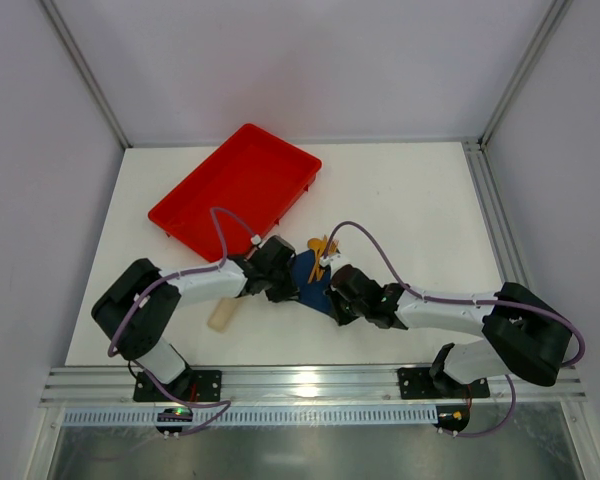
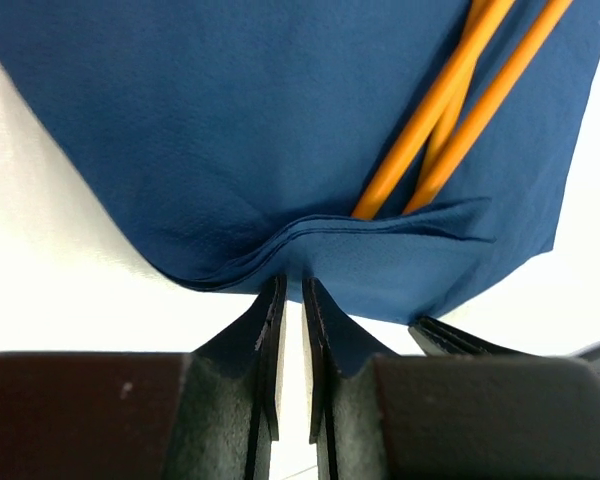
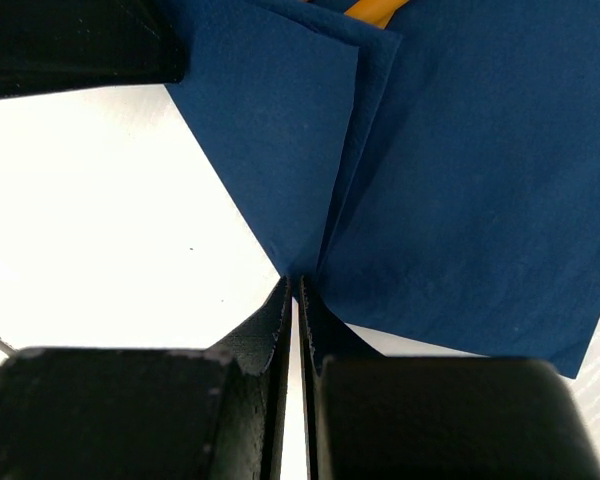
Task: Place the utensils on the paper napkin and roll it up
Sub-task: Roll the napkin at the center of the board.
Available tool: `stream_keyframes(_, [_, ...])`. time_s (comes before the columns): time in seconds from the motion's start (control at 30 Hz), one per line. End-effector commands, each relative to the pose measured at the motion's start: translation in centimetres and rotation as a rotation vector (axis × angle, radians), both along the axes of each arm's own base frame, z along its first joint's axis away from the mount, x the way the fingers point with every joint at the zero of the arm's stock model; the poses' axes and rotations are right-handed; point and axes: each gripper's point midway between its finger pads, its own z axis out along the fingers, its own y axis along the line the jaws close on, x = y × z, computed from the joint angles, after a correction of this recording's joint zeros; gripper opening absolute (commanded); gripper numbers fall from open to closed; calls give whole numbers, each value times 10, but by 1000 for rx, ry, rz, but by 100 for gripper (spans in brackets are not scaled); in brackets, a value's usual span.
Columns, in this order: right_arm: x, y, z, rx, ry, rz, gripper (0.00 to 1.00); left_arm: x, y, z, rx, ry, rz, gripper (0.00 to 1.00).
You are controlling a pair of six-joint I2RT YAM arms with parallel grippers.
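the paper napkin (image 1: 310, 281) lies on the counter (image 1: 410, 200) near its middle, between the two wrists, with its near edge folded over on itself; i see several layers of dark blue paper along that fold in the left wrist view; the utensils (image 1: 323, 250) lie on the napkin, their orange handles crossing one another, the near ends tucked under the folded flap and the far ends sticking out past the napkin's far edge; i cannot tell from these views how many pieces there are; the left gripper (image 2: 290, 285) sits low at the napkin's left side, its tips right at the fold; its jaws stand a narrow slit apart, and i cannot tell whether any paper is caught between them; the right gripper (image 3: 295, 285) is at the napkin's near right edge, its jaws closed, with the tips meeting the point where the folded flap and the sheet beneath converge, so the paper looks pinched there; the two grippers are close to each other, either side of the fold; a beige strip (image 1: 222, 315) lies on the counter just beside the left forearm, apart from the napkin; a red tray (image 1: 185, 215) sits at the far left, set at an angle, well apart from the napkin.
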Motion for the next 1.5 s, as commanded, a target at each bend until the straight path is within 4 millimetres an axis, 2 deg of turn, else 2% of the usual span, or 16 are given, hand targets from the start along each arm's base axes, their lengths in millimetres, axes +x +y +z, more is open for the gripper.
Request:
stream_keyframes(0.0, [-1,-4,-1,-2,2,-11,6,13,10,10,56,-54,27,16])
stream_keyframes(0.27, [-2,-5,-1,1,4,-7,6,21,15,13,96,-69,34,15])
stream_keyframes(0.8, [-2,-6,-2,5,7,-9,6,23,29,12,161,-87,37,15])
stream_keyframes(1.47, [-3,-5,-2,11,12,-5,6,25,36,10,195,-91,40,15])
